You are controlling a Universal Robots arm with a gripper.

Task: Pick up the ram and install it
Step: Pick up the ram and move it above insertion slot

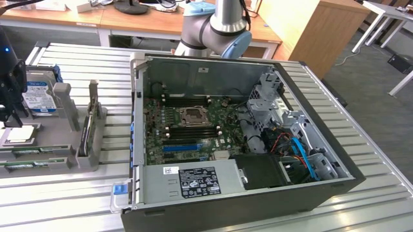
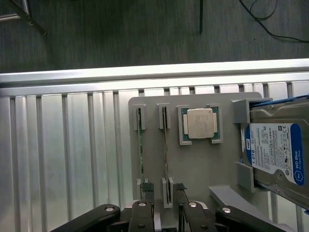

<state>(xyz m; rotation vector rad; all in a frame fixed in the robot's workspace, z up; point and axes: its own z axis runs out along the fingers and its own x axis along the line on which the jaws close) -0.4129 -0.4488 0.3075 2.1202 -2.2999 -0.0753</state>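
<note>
My gripper (image 2: 164,191) hangs with its jaws partly open and holding nothing. Its fingertips (image 2: 146,185) sit either side of one end of the ram (image 2: 165,145), which stands on edge in its slot on the grey holder tray (image 2: 193,164). A second green stick (image 2: 140,145) fills the neighbouring slot. The processor (image 2: 200,123) and hard drive (image 2: 275,154) lie beyond, and the open computer case (image 1: 193,75) is well apart.

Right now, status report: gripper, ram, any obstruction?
Gripper open, over the parts holder. Ram in its slot, ungripped. Second ram stick alongside, apart.
</note>
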